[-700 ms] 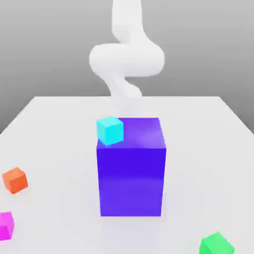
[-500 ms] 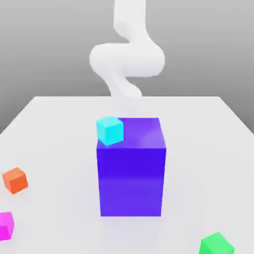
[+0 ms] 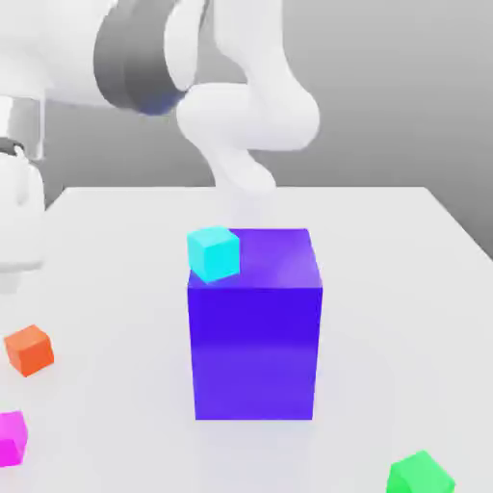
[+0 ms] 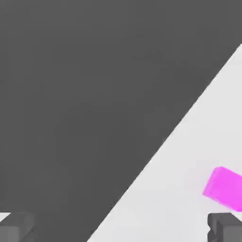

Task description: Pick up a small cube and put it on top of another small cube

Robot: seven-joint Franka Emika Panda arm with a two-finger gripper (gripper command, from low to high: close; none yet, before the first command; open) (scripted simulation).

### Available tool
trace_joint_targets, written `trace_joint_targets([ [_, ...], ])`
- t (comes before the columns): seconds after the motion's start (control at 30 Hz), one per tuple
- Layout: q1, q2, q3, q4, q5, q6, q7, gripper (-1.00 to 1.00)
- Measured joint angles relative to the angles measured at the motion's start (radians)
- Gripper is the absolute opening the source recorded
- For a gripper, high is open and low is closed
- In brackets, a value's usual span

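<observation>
Magenta-pink small cube (image 3: 12, 439) rests on the white tabletop (image 3: 125, 289), partly cut off by the border at the exterior view's left. Next outward lies the orange-red small cube (image 3: 30, 350), apart from it. The tall blue-purple block (image 3: 255, 351) stands farther toward the exterior view's right, with the cyan small cube (image 3: 214, 254) on its upper face near one corner. The bright green small cube (image 3: 421, 475) sits well apart, beyond the block.

The white two-finger gripper (image 4: 122, 228) has its fingers spread wide apart, with nothing between them. In the hand view, the magenta-pink cube lies off centre, toward one fingertip and ahead of the line joining the two.

The step in hand is judged to be the approach to this cube; the lift and the stacking remain to be done. For a sound grasp:

1. Shift the gripper sideways until the cube is centred between the fingers.
2. Rotate the wrist so that the pads lie parallel to two opposite faces.
3. Descend vertically, keeping the fingers apart, and close at mid-height.

Caution: descending with the present offset could land a fingertip on the cube or push it away. A diagonal grip could twist it. The sentence does not specify which cube serves as the base.
</observation>
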State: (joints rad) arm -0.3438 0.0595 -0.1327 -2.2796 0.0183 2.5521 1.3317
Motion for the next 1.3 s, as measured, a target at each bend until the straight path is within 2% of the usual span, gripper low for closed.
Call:
trace_joint_targets([
  [0.27,-0.082,0.295,-0.043,0.01,0.109,0.085,0.103,0.0],
  [0.4,-0.119,0.441,-0.013,0.037,0.157,0.182,0.086,0.0],
  [0.43,-0.125,0.468,-0.004,0.043,0.164,0.202,0.081,-1.0],
  [0.63,-0.128,0.481,-0.001,0.046,0.168,0.214,0.078,-1.0],
  [0.83,-0.087,0.328,-0.025,0.012,0.112,0.095,0.101,-1.0],
  [1.3,0.242,0.241,0.305,0.01,-0.089,0.012,-0.206,-1.0],
])
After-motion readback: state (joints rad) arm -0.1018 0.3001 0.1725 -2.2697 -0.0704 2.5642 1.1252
